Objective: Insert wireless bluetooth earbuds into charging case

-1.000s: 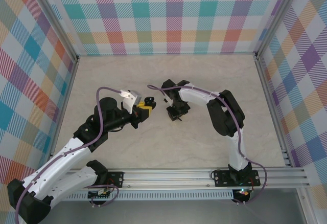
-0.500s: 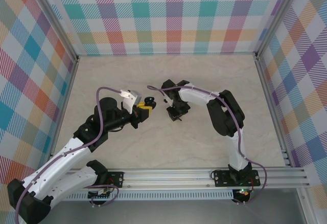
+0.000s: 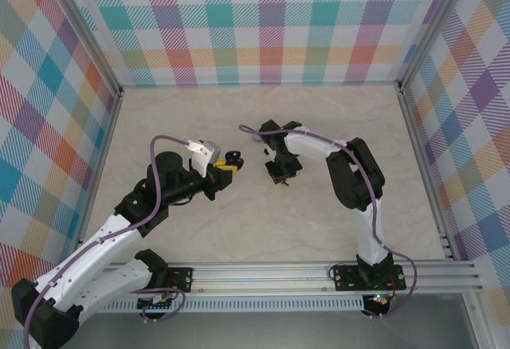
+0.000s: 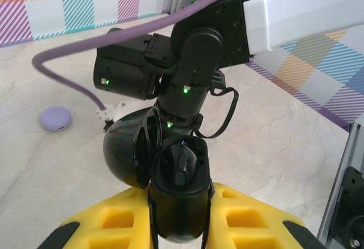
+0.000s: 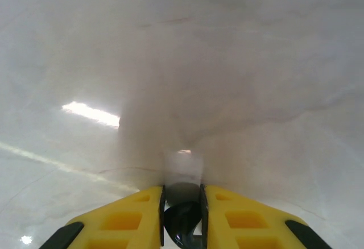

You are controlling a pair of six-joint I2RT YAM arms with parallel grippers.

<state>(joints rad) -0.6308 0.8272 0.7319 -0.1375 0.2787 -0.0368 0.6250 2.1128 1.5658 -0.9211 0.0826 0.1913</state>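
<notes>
Left gripper (image 4: pixel 181 226): its yellow fingers, at the bottom centre of the left wrist view, are pressed in on the black case (image 4: pixel 170 195) from both sides. In the top view this gripper (image 3: pixel 226 167) sits left of centre.
Black case: it is held upright between the fingers with the lid swung open to the left. The top view shows it (image 3: pixel 233 158) as a dark round shape just above the yellow fingers.
Inside the case: a dark, glossy, stemmed shape sits in the well and looks like an earbud. Black on black makes it hard to be sure.
Right gripper (image 5: pixel 182 192): the fingers are drawn close together at the bottom centre of the right wrist view. They pinch a small black earbud (image 5: pixel 182 220) in the narrow gap between them.
Right gripper, top view (image 3: pixel 280 175): it points down at the table (image 3: pixel 199 229), right of the black case and apart from it.
Black earbud: its rounded, shiny end shows between the yellow pads. I cannot tell whether it touches the surface.
Right arm (image 4: pixel 193 50): it takes up the upper middle of the left wrist view, behind the open case. Small green lights glow on its dark housing.
Lilac case (image 4: pixel 56 117): it lies closed on the table at the left of the left wrist view, well apart from the black case.
Purple cable (image 4: pixel 68 55): it loops across the upper left of the left wrist view, above the lilac case.
Table: a pale marbled top with bright glare patches in the right wrist view.
Walls (image 3: pixel 271 30): plaid panels in pastel colours on three sides.
</notes>
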